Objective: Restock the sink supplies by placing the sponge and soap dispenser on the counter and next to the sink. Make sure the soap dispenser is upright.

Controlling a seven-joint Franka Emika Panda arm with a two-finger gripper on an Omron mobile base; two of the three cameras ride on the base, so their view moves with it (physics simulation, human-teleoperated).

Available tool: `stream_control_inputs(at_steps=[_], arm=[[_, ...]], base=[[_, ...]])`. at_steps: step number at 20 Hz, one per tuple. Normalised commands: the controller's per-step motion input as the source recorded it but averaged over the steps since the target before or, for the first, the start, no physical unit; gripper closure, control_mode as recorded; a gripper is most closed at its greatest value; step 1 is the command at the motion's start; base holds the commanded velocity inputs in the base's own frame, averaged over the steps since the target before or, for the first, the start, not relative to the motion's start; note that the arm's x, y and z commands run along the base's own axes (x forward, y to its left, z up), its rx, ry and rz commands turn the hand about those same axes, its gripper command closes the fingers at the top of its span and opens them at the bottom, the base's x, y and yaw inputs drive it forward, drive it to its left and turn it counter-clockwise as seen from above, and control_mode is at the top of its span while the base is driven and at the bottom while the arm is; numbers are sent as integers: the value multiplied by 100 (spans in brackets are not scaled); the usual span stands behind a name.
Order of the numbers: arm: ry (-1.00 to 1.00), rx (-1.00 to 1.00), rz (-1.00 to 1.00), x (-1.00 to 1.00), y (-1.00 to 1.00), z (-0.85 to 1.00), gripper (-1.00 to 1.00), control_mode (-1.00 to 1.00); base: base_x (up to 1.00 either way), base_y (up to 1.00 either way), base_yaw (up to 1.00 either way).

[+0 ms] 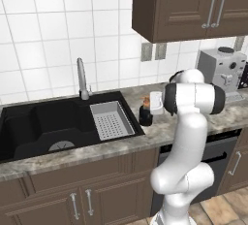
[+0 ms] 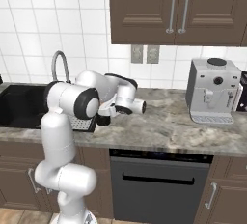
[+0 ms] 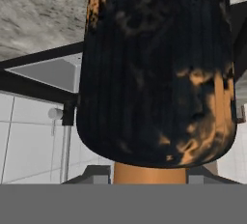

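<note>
The soap dispenser, a black bottle with an orange pump top, stands upright at counter level just right of the sink. My gripper is shut on its upper part, reaching in from the right. From the right base view the bottle shows as a dark shape under the white hand, with the gripper on it. The hand view is rolled over, so the bottle appears close up with its orange neck at the bottom. The marbled counter runs to the right. The sponge is out of view.
A grey perforated tray sits in the sink's right basin, and the chrome faucet stands behind it. A grey coffee machine occupies the counter's far right. Upper cabinets hang above. A dishwasher is under the counter.
</note>
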Motion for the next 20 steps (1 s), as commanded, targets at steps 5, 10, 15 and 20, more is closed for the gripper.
stream_control_inputs(at_steps=[5, 10, 15, 20], arm=[[-2, -1, 0, 0, 0, -48, 100, -100], [-5, -1, 0, -30, 0, -40, -100, -100], [-6, 0, 0, -12, 0, -3, -100, -100], [-3, 0, 0, -9, 0, 1, -100, -100]], base=[[0, 0, 0], [0, 0, 0], [0, 0, 0], [0, 0, 0]])
